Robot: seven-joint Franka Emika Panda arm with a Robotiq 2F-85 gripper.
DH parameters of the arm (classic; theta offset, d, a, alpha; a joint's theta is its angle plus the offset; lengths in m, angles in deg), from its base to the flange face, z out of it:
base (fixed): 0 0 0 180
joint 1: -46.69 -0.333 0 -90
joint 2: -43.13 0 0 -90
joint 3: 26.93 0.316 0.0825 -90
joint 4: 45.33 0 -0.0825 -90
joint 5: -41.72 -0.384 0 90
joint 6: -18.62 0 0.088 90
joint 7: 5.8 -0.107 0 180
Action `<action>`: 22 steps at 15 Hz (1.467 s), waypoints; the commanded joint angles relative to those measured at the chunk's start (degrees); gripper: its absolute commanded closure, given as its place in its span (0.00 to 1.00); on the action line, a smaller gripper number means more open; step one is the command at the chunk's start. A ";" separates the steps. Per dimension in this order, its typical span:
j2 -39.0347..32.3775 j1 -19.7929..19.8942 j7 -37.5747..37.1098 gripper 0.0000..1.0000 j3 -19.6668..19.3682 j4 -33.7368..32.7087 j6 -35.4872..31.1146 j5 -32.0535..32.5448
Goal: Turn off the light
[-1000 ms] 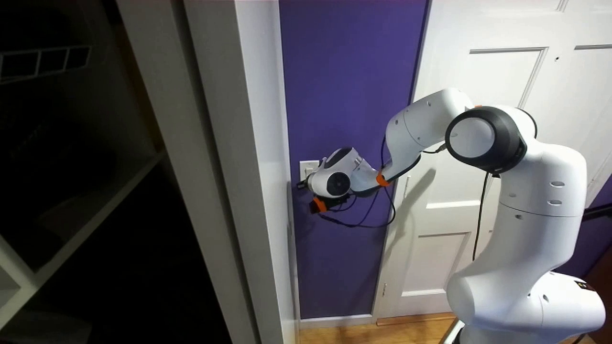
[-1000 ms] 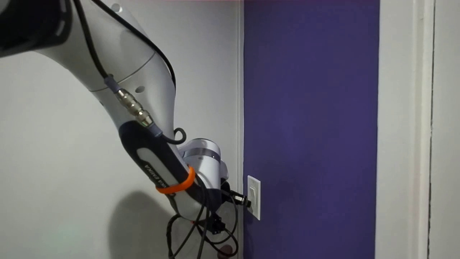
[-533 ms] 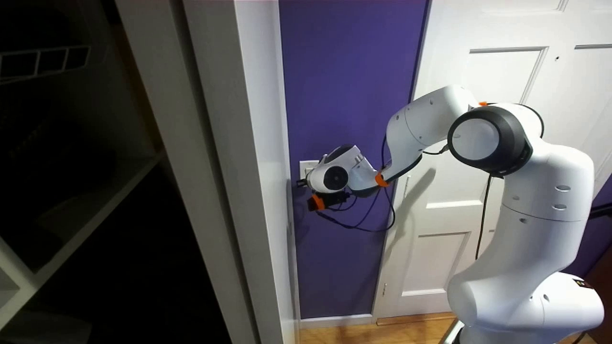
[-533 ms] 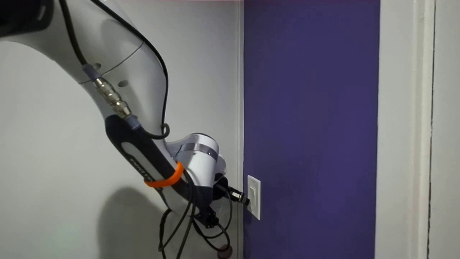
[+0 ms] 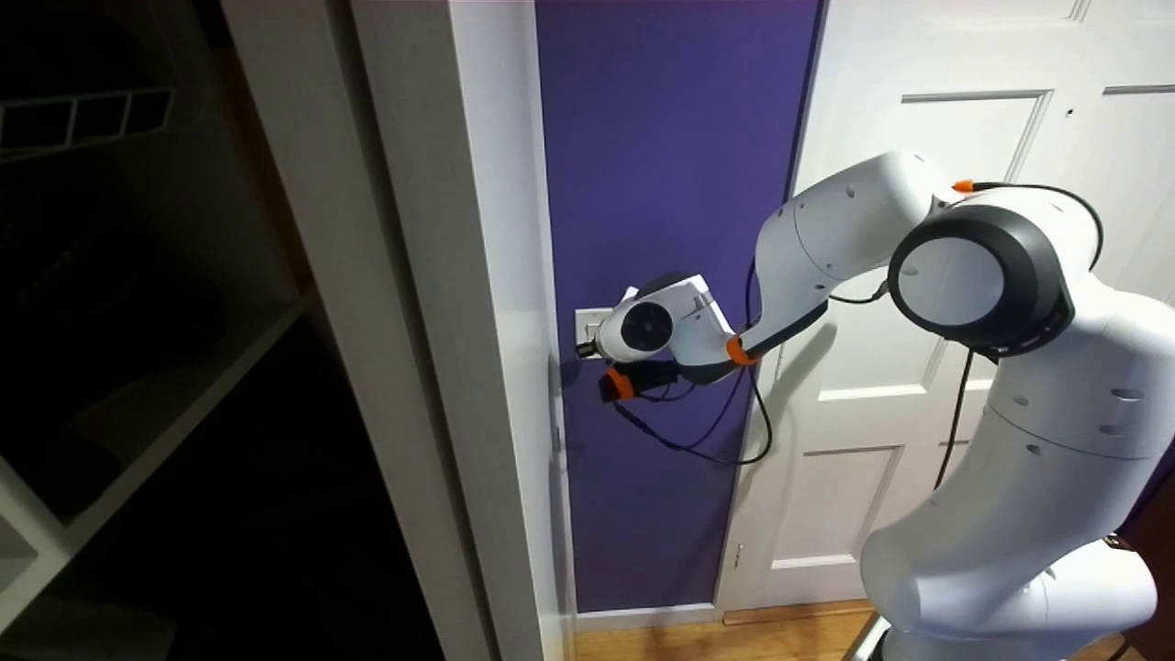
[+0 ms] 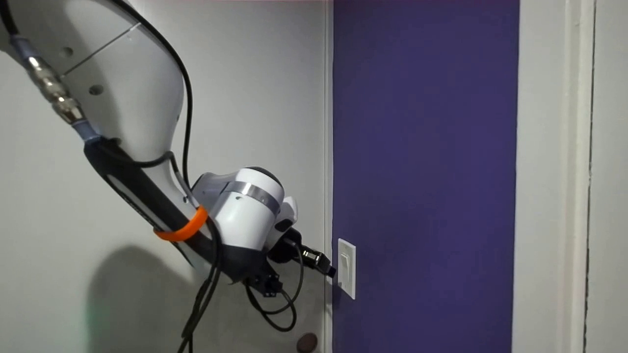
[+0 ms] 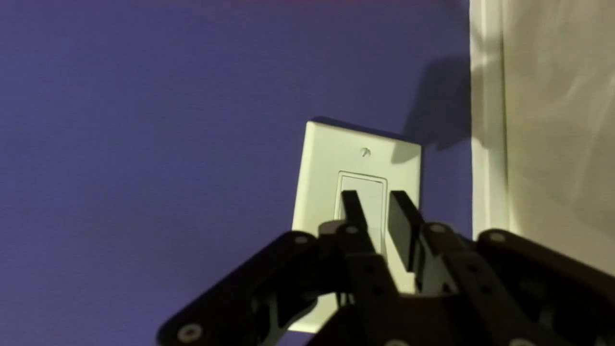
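With the closet [image 5: 229, 207] dark, the press looks done: the gripper [image 7: 373, 194], slightly parted and holding nothing, hangs just in front of the light switch [image 6: 347, 268] on the purple wall [image 6: 427, 147], and backing away seems next.

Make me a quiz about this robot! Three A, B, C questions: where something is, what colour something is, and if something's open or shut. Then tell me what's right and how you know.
1. Where is the switch plate?
A) On the white door
B) On the purple wall
C) On the floor

2. What colour is the band around the arm?
A) Green
B) Pink
C) Orange

3. How is the gripper?
A) Open
B) Shut tight
C) Hidden from every view

1 is B, because purple shows on both sides of it in the wrist view.
2 is C, because it looks orange in both exterior views.
3 is A, because the wrist view shows a gap between its fingers.
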 commanded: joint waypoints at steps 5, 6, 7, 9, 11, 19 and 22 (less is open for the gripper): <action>10.96 2.08 18.00 0.18 -1.32 9.36 -6.33 -16.17; 12.26 2.02 20.60 0.09 -1.58 10.55 -6.52 -18.92; 13.42 1.86 22.67 0.03 -1.96 11.42 -6.88 -20.94; 15.74 1.29 26.77 0.00 -2.67 13.18 -6.84 -25.33; 18.02 0.64 30.61 0.00 -3.45 14.72 -6.84 -29.59; 26.40 -6.61 45.79 0.00 -8.75 19.78 -3.06 -50.16; 29.85 -9.98 49.66 0.00 -10.88 20.85 -0.24 -54.33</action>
